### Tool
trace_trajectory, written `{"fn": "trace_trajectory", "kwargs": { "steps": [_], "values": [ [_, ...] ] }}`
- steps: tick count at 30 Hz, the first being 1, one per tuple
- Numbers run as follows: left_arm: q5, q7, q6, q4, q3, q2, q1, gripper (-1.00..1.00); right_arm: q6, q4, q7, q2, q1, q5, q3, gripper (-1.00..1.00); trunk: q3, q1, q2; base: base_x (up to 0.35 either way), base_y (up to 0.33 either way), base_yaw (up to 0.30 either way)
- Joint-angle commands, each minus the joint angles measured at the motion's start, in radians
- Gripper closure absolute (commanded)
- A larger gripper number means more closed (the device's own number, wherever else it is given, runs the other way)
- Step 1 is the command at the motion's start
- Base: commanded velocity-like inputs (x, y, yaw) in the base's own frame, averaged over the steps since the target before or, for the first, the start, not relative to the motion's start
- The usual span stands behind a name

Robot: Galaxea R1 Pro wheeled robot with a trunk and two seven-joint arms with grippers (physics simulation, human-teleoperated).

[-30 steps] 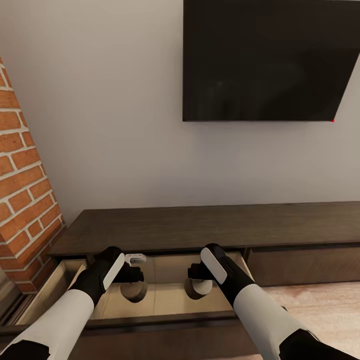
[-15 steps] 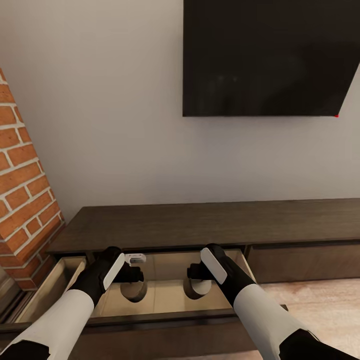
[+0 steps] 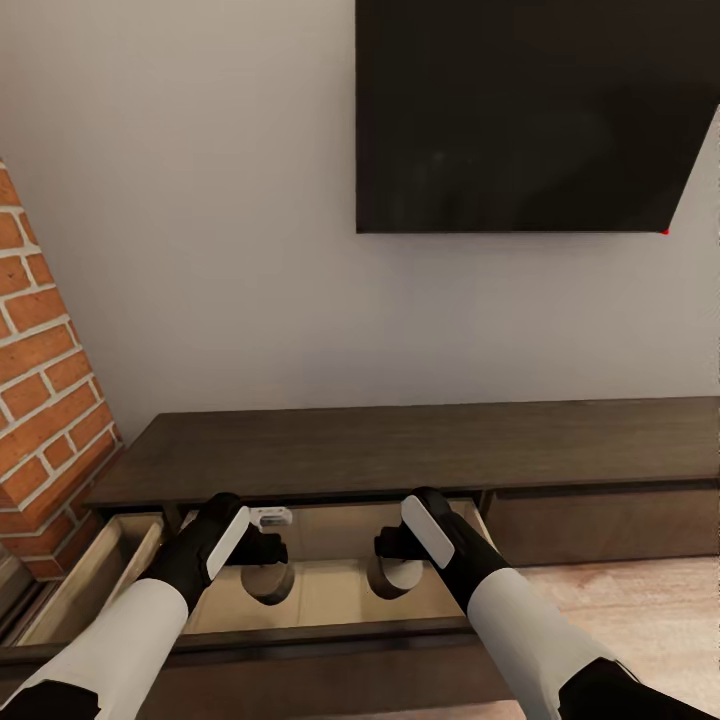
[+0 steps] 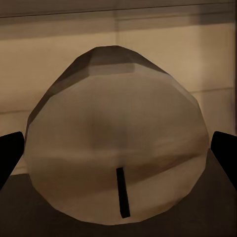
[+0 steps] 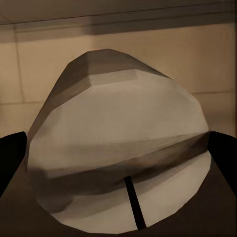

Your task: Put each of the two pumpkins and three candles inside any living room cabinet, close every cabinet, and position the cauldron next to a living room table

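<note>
The long dark brown cabinet (image 3: 400, 450) stands against the wall with its left drawer (image 3: 300, 640) pulled out, its pale wood inside showing. Both my arms reach down into that drawer. My left gripper (image 3: 264, 562) is shut on a tan-brown candle (image 3: 268, 585); up close, that candle (image 4: 116, 133) has a black finger (image 4: 10, 153) at either side of it. My right gripper (image 3: 396, 558) is shut on a second candle (image 3: 397, 578), whose paler top and dark wick (image 5: 121, 148) sit between that gripper's fingertips (image 5: 224, 153). The pumpkins and cauldron are out of view.
A large black TV (image 3: 530, 110) hangs on the grey wall above the cabinet. A red brick column (image 3: 40, 380) stands at the left end. The cabinet's right drawer front (image 3: 600, 525) is closed, with wood floor (image 3: 640, 610) before it.
The whole picture has slid slightly left, so the camera moved. Both arms and their candles hold the same pose.
</note>
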Motion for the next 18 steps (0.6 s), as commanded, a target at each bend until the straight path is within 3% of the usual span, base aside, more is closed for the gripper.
{"fn": "trace_trajectory", "kwargs": {
  "steps": [1, 9, 18],
  "values": [
    [0.008, 0.007, 0.003, -0.001, -0.005, 0.001, -0.001, 1.00, 0.000, -0.001, -0.010, 0.000, -0.001, -0.012, 0.004, 1.00, -0.001, 0.000, 0.000, 0.000, -0.062, 0.000],
    [0.008, 0.008, 0.003, -0.001, -0.005, 0.001, -0.001, 1.00, 0.000, -0.001, -0.010, 0.000, -0.001, -0.012, 0.004, 1.00, -0.001, 0.000, 0.000, 0.020, -0.117, 0.000],
    [0.008, 0.007, 0.003, -0.001, -0.005, 0.001, -0.001, 1.00, 0.000, -0.001, -0.010, 0.000, -0.001, -0.012, 0.004, 1.00, -0.001, 0.000, 0.000, 0.165, -0.190, 0.000]
  ]
}}
